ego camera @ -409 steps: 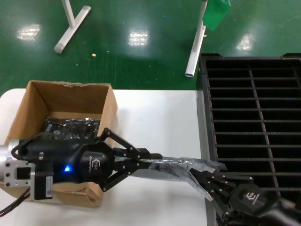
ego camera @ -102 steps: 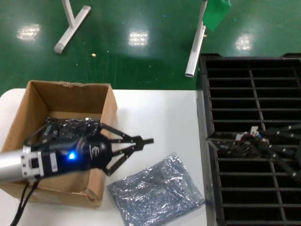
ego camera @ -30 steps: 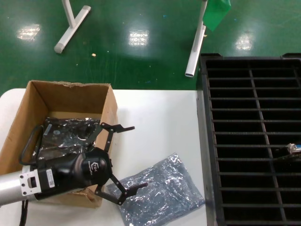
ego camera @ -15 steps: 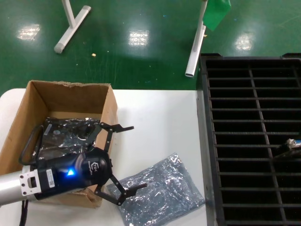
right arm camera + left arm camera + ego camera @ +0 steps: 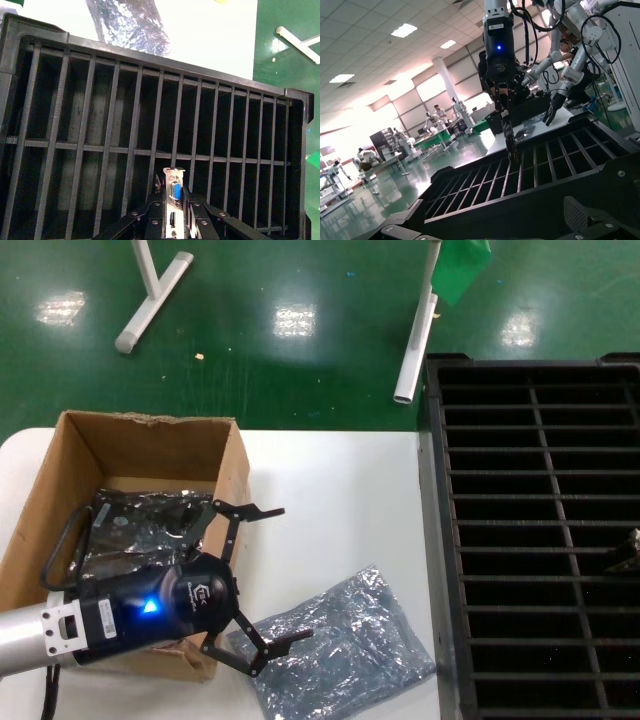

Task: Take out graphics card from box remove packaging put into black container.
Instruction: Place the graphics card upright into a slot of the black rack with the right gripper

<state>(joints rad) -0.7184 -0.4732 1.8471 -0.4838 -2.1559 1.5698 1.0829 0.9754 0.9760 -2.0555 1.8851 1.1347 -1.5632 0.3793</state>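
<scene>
The graphics card [image 5: 174,196] stands on edge in my right gripper [image 5: 175,220], which is shut on its silver bracket with a blue port, just above the slots of the black container [image 5: 100,150]. In the head view only a tip of this gripper [image 5: 631,544] shows at the right edge over the container [image 5: 540,496]. The empty silver packaging [image 5: 345,645] lies flat on the white table. My left gripper [image 5: 296,572] is open and empty, across the container from the table, out of the head view. Another bagged item [image 5: 140,525] lies in the box.
The white table [image 5: 340,480] ends at the container's left rim [image 5: 432,490]. White frame legs [image 5: 415,335] stand on the green floor beyond. The left wrist view looks across the container [image 5: 520,175] at an upright arm [image 5: 498,50] reaching down over it.
The bit of my right gripper at the head view's right edge has drifted slightly right and up. The gripper by the box and the packaging have not moved in the last second.
</scene>
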